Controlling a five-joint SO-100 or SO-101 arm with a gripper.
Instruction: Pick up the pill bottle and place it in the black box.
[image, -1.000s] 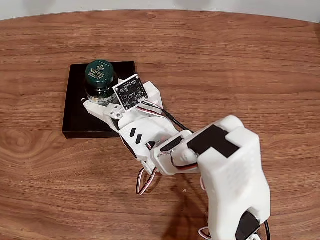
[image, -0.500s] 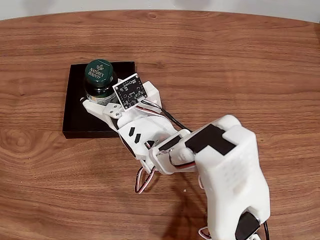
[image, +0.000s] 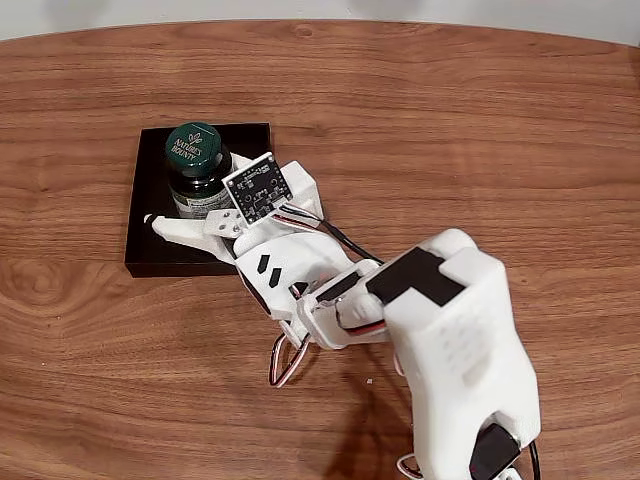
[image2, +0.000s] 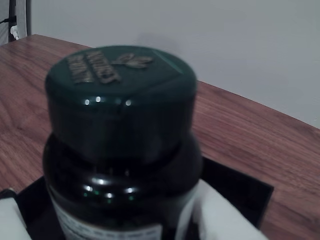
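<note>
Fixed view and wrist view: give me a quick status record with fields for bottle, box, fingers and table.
bottle: pill bottle, upright, green cap on, standing in the black box
box: on the wooden table, bottle in its upper middle part in the fixed view
fingers: gripper around the bottle body; one white finger spread out to its left; contact cannot be told
bottle in wrist view: fills the near field

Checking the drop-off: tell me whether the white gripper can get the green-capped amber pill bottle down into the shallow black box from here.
Yes: the pill bottle is already down in the black box.
</note>
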